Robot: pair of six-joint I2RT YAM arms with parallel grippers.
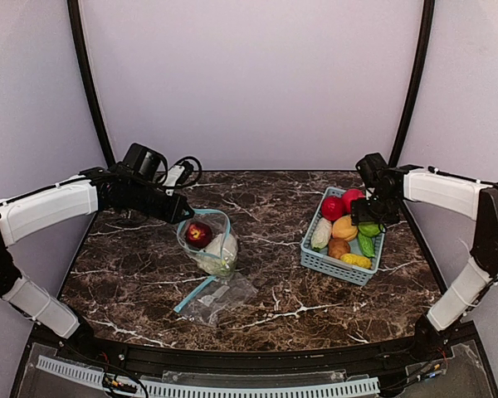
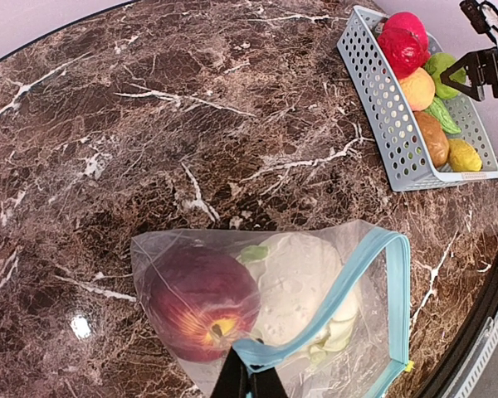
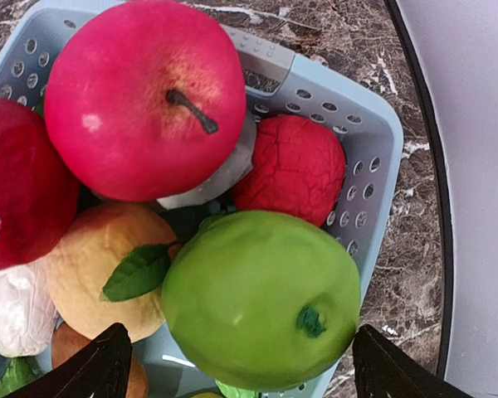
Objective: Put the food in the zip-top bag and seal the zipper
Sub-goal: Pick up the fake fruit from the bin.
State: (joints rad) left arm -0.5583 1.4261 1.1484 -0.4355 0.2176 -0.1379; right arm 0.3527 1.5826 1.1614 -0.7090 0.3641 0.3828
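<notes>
Left hand (image 2: 249, 383) pinches zip-top bag (image 1: 221, 295) at its upturned mouth, length running nearward

The claw (image 3: 253, 375) is spread wide, and its dark fingertips (image 3: 100, 369) show at the near edge. Between them, just ahead, sits a green apple (image 3: 261, 303), close to one tip and clear of the other. Beyond it lie a pink-red apple (image 3: 145, 99) and a wrinkled red piece (image 3: 299, 170). An orange fruit (image 3: 91, 257) with a leaf lies ahead of the clear tip. All rest in a light-blue basket (image 3: 373, 141) on the marbled desk (image 3: 398, 249).
</notes>
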